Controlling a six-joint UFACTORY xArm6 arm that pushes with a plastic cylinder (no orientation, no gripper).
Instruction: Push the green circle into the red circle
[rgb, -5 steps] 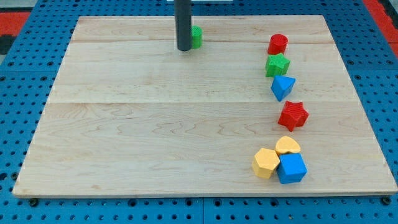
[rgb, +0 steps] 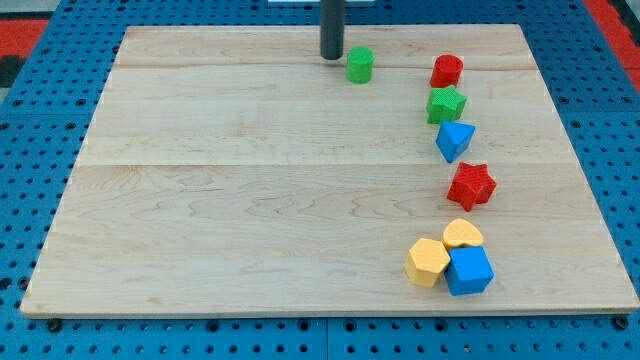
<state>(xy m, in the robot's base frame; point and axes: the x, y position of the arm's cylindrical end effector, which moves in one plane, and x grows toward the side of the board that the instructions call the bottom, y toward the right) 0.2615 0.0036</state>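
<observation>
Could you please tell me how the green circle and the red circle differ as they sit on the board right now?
Colour: the green circle is green, the red circle is red.
Company: the green circle stands alone, with my tip just off its upper-left side; the red circle has the green star right below it.
Place: the green circle lies further toward the view's left.
Both look like short round blocks of similar size, near the view's top.

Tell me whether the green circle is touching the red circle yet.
Not touching: bare board separates the green circle from the red circle.
</observation>
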